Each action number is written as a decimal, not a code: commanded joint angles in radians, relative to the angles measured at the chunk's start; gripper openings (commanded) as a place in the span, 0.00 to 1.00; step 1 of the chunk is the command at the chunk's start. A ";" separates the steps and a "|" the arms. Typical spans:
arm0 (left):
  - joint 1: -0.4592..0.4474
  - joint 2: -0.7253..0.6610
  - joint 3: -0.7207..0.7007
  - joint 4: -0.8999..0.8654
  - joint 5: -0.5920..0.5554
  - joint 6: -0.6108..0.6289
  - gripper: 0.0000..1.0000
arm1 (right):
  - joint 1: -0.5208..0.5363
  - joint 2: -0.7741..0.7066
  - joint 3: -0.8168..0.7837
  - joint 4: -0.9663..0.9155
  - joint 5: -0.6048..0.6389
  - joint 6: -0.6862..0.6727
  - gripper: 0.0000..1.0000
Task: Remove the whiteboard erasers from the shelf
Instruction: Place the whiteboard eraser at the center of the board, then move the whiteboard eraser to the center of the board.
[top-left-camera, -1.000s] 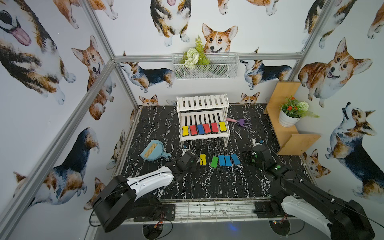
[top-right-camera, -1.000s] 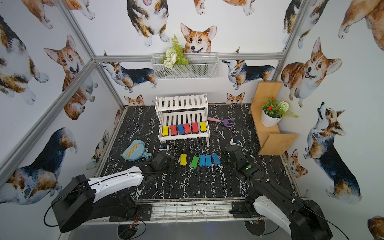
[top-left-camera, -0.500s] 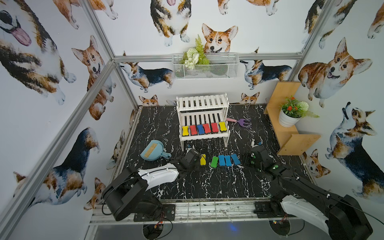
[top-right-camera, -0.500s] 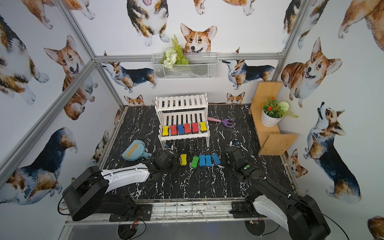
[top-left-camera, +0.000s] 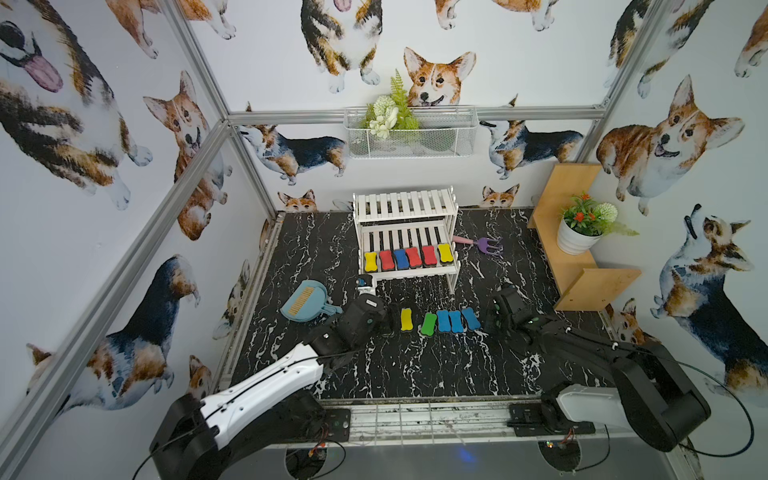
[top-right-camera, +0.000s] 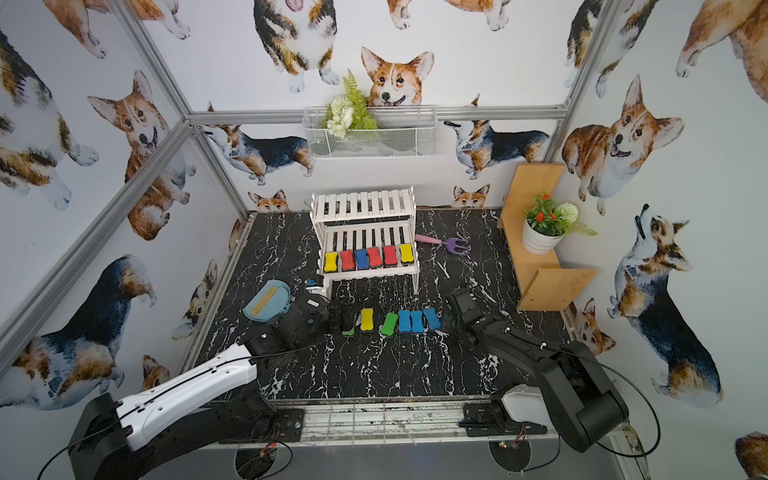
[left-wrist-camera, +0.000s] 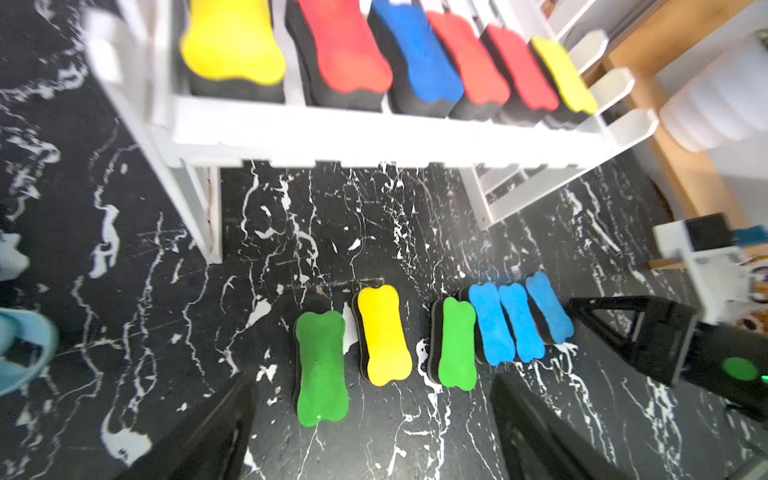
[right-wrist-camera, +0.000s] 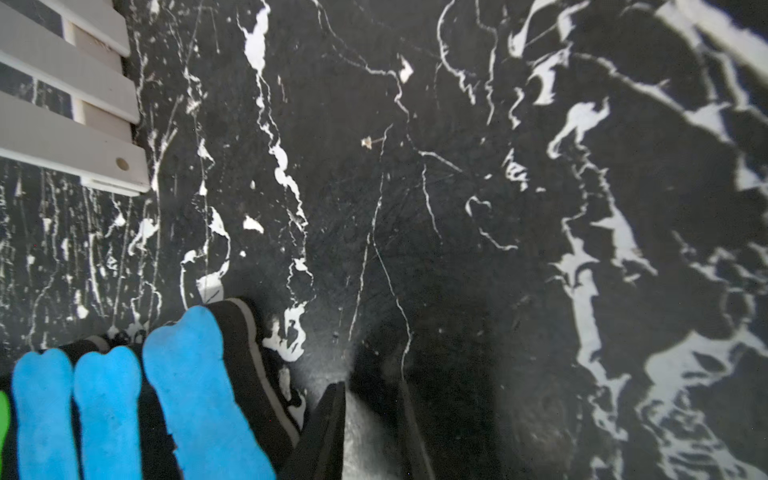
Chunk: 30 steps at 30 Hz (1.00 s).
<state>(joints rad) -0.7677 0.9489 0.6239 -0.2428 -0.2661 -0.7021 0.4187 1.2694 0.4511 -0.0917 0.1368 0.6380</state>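
Observation:
Six whiteboard erasers (top-left-camera: 407, 257), yellow, red and blue, lie in a row on the lower tier of the white slatted shelf (top-left-camera: 405, 272). On the black marble table in front lie a yellow eraser (top-left-camera: 406, 319), a green one (top-left-camera: 428, 323) and three blue ones (top-left-camera: 456, 321). Another green eraser (left-wrist-camera: 322, 368) lies flat beside the yellow eraser (left-wrist-camera: 384, 334). My left gripper (left-wrist-camera: 374, 432) is open wide just behind it, touching nothing. My right gripper (right-wrist-camera: 372, 386) hangs low beside the outermost blue eraser (right-wrist-camera: 199, 386), its jaws nearly together with nothing between them.
A blue dustpan (top-left-camera: 305, 306) lies left of my left arm. A purple-and-pink toy fork (top-left-camera: 482, 244) lies right of the shelf. The tan stepped shelf (top-left-camera: 582, 270) holds a potted plant (top-left-camera: 579, 232) at the right wall. A wire basket (top-left-camera: 409, 133) hangs on the back wall.
My left gripper has opened and let go of the green eraser, which now lies beside the yellow one. My right gripper's jaws have drawn closer together.

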 joint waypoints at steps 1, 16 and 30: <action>0.001 -0.076 0.033 -0.147 -0.062 0.015 0.96 | 0.022 0.018 0.000 0.065 -0.038 -0.020 0.29; 0.049 -0.231 0.067 -0.305 -0.176 0.062 0.99 | 0.140 0.092 0.085 0.102 -0.041 0.005 0.31; 0.060 -0.282 0.014 -0.293 -0.205 0.042 0.99 | 0.168 -0.046 0.529 -0.174 -0.036 -0.131 0.43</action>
<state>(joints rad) -0.7094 0.6708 0.6338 -0.5499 -0.4492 -0.6540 0.5705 1.1603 0.8948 -0.1753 0.1207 0.5720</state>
